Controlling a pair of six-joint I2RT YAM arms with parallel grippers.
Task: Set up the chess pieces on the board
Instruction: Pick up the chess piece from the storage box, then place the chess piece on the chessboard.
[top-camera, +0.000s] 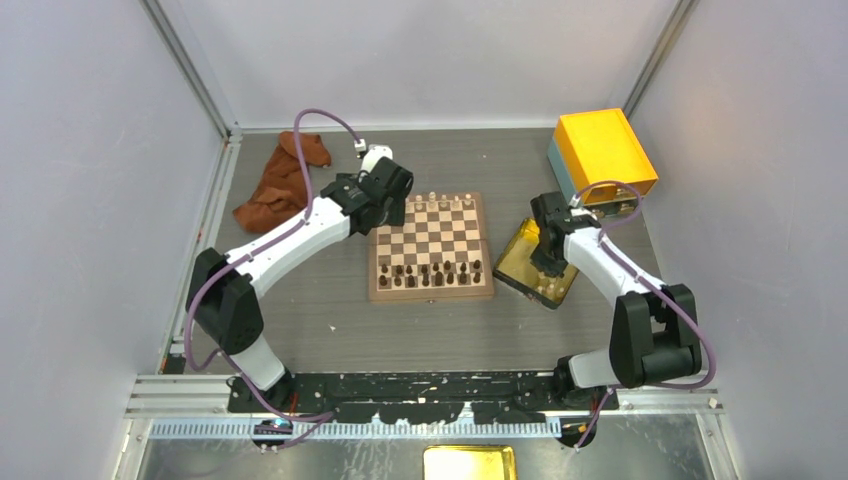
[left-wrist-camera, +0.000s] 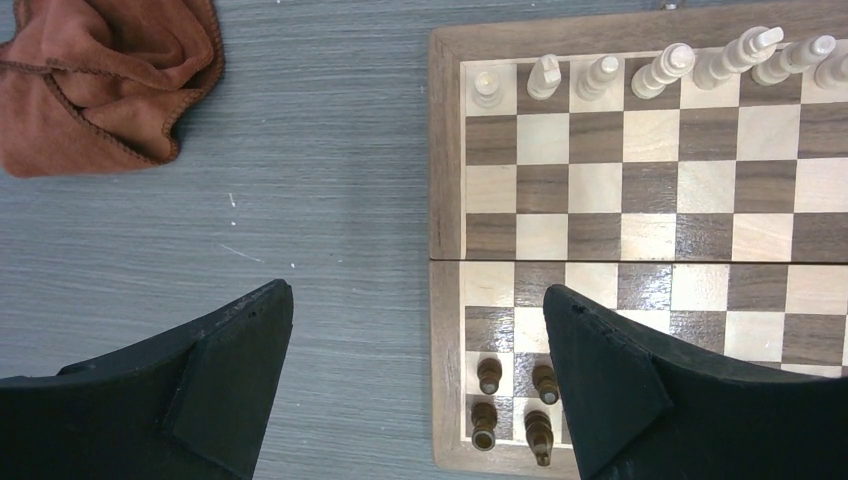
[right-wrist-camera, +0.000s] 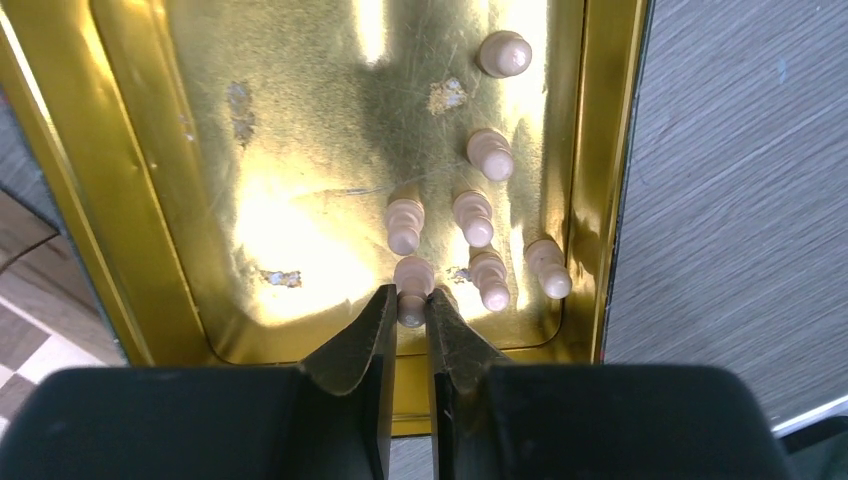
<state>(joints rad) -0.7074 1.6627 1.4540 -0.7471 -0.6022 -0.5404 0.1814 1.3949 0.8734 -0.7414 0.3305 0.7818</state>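
The board lies mid-table, with pale cream chess pieces along its far row and dark chessmen on the near rows. My left gripper hangs open over the board's left border, empty, jaws wide apart. The left wrist view shows the cream row standing upright. My right gripper is down in the golden tray, shut on a cream pawn pinched between the fingertips. Several more cream pawns lie loose in the tray beside it.
An orange-yellow box stands at the back right, behind the tray. A crumpled brown cloth lies at the back left, near the left arm. A second gold tray shows below the arm bases.
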